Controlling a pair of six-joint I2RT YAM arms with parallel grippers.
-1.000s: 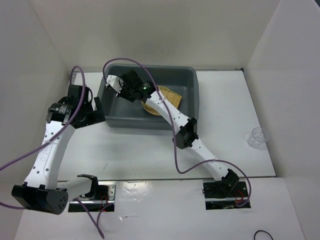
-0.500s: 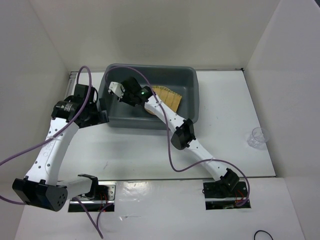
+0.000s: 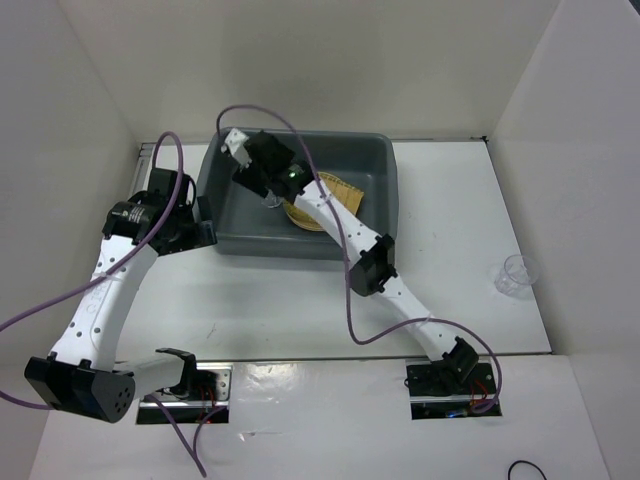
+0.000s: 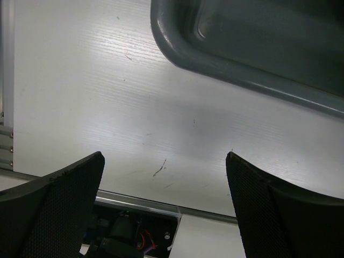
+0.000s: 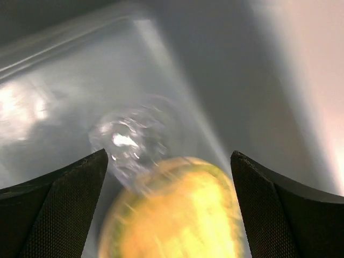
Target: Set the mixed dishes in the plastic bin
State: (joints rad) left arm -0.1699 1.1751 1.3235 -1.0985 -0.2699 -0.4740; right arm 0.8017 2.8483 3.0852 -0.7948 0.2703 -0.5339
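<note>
Inside the plastic bin (image 3: 280, 245): right gripper (image 5: 167, 156) hangs over the bin floor, fingers wide apart, nothing between them. Right wrist view is motion-blurred but readable enough: a clear glass cup (image 5: 130, 138) lies on the grey floor directly below the gap, and a tan-orange plate (image 5: 172, 215) sits just beside it on the near side. Can't tell if cup and plate touch.

Top view agrees. The cup sits in the left half of the bin, the plate is next to it toward the middle, and the right forearm crosses over part of the plate. The tan fan-shaped dish (image 3: 345, 192) is also in the bin, to the right of the plate, its edge tucked against or under it. Only one plate is clearly visible; can't tell if another is stacked beneath.

Left gripper (image 4: 164, 156) is outside the bin, just off its left near corner, above bare tabletop (image 3: 450, 220). Fingers fully apart, holding nothing. Left wrist view shows the bin's rounded corner at upper right.

A second clear glass cup (image 3: 517, 274) stands upright on the tabletop near the right wall, well apart from the bin and both arms.
</note>
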